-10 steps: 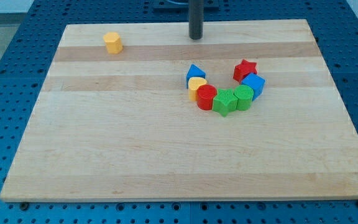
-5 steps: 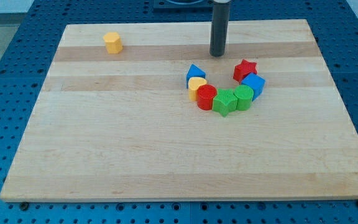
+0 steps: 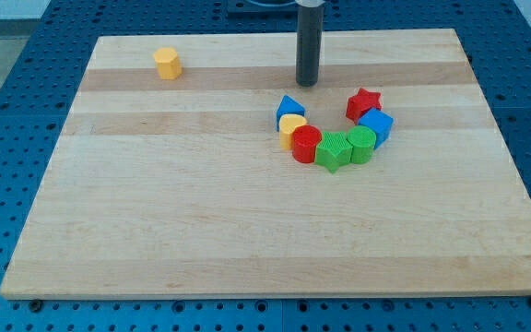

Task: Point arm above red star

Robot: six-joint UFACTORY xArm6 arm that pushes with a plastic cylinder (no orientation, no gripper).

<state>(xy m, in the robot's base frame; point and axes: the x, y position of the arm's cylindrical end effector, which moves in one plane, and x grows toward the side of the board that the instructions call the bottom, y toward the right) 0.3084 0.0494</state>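
The red star (image 3: 363,102) lies right of the board's middle, at the right end of a curved row of blocks. My tip (image 3: 307,84) rests on the board up and to the left of the star, about a block's width above the blue triangular block (image 3: 289,109). It touches no block. The row runs from the blue triangular block through a yellow block (image 3: 292,127), a red cylinder (image 3: 306,144), a green star-like block (image 3: 335,151), a green block (image 3: 361,144) and a blue cube (image 3: 376,124) to the red star.
A lone yellow hexagonal block (image 3: 167,63) sits near the board's top left. The wooden board (image 3: 201,221) lies on a blue perforated table (image 3: 7,101).
My tip came down and right from the board's top edge toward the star, then shifted back a little to the left. No block moved.
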